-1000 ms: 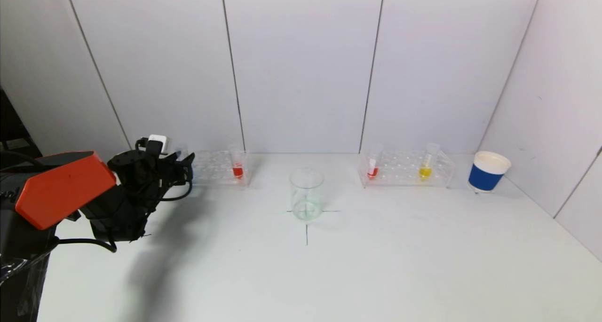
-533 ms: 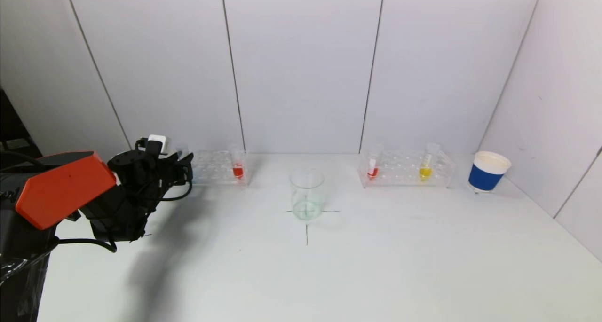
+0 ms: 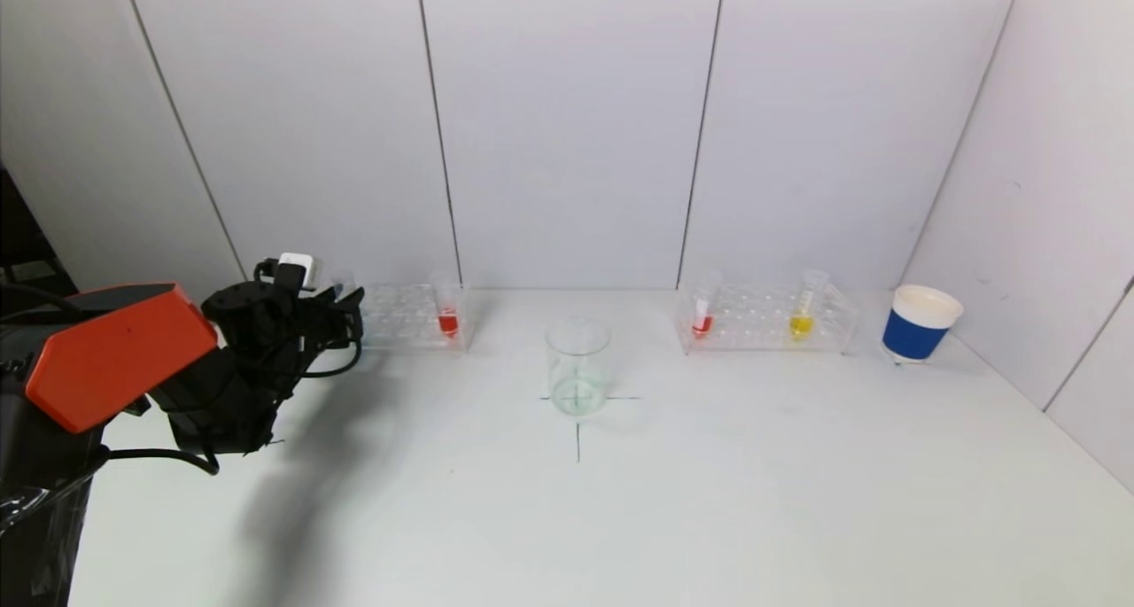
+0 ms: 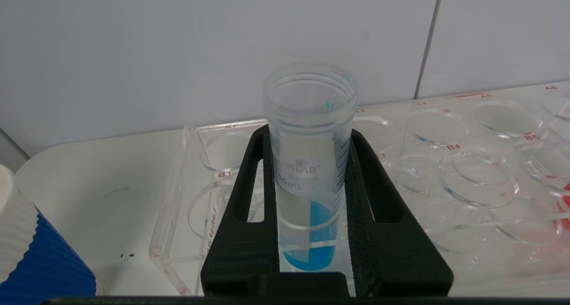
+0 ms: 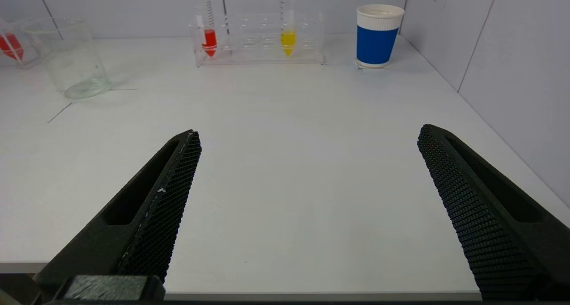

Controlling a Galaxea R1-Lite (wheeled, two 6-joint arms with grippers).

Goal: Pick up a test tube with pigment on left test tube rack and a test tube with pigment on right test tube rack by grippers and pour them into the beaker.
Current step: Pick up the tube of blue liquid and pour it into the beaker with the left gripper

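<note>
Blue-pigment tube is clamped upright by the left gripper in the left rack; right gripper gapes wide, idle.

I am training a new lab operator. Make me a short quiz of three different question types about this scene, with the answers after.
1. True or false: the left end effector is shut on the test tube with blue pigment.
2. Multiple choice: in the right test tube rack, which pigment colours stand? A) red and yellow B) blue and green C) only red
3. Short answer: what stands at the middle of the table, on the cross mark?

Key:
1. True; the tube still sits in the left test tube rack.
2. A
3. The glass beaker. The right end effector is open, raised over the table's near edge.
</note>
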